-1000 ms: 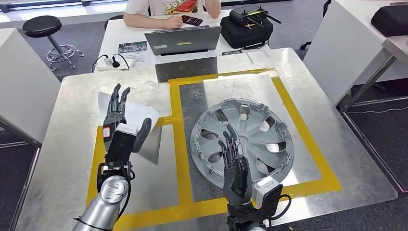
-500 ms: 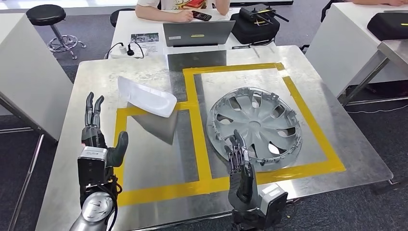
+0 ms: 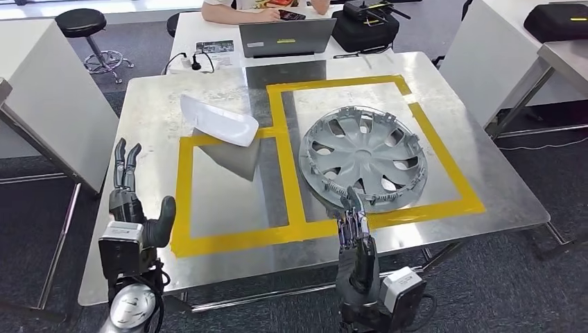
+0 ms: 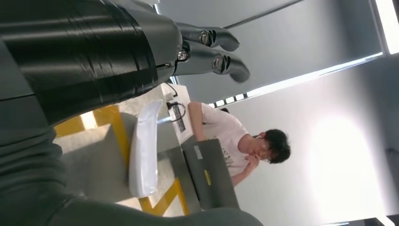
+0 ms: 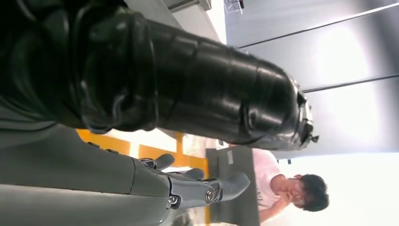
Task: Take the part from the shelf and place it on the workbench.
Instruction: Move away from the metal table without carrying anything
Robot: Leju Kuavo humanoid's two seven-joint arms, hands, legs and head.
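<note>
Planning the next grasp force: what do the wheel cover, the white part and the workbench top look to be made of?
Wheel cover: probably silver-painted plastic; thin spokes, clips around the rim, satin sheen.
White part: looks like glossy moulded plastic, a smooth curved shell; it could be painted.
Workbench top: bare sheet metal, brushed, with dull reflections, marked with yellow tape.

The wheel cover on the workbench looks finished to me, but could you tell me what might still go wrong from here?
The wheel cover lies inside the yellow tape frame with its near edge close to the tape, so a small shift may leave it misplaced. The right hand, open, hangs close before that rim and could nudge it if it swings forward. The white part rests tilted over the tape corner and might slide if the workbench is bumped.
</note>
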